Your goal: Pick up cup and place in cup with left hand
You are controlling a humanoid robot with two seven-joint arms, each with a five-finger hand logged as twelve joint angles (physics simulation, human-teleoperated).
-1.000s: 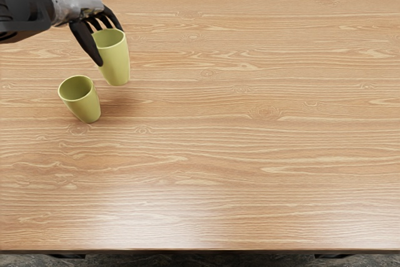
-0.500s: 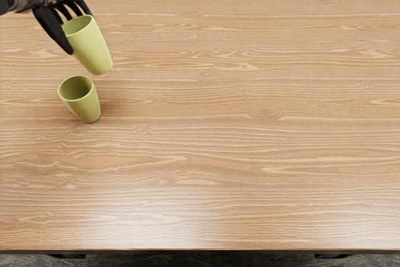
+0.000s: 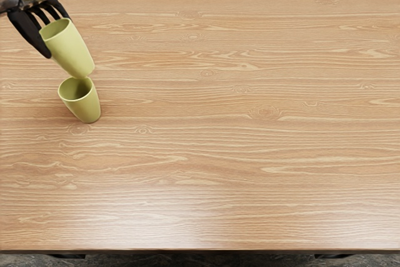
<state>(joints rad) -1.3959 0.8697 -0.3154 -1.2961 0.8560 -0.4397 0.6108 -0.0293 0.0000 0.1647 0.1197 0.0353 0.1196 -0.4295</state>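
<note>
At upper left, the left robot hand (image 3: 58,37) grips a tilted green cup (image 3: 72,51), its base near the rim of the upright cup (image 3: 89,105) below.

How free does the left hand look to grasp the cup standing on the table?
Probably not free: the left hand grips one cup, which shows between it and the standing cup.

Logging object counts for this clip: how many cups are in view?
2. One yellow-green tapered cup is held tilted in the left hand; the other stands on the wooden table, below it in the picture.
</note>
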